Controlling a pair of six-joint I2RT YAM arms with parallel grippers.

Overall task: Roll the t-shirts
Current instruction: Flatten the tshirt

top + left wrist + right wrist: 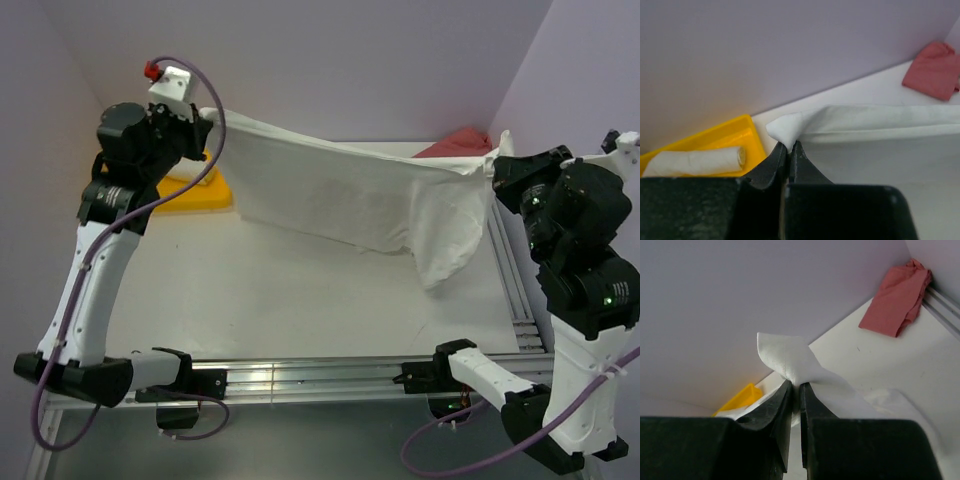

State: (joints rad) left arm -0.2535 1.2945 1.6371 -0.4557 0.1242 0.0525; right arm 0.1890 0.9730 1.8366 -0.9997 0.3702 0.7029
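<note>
Fingers (772,162) of the left gripper (789,147) and right gripper (796,387) were clamped on opposite corners of a white t-shirt (340,195), stretched aloft across the frame's upper middle, judged soft, light, best held at corners.

White cotton t-shirt (340,195) hangs stretched across the back, blocking it; pale bench (300,300) in front lies open; yellow plastic tray (215,195) back-left, crumpled red cloth (455,143) back-right.
</note>
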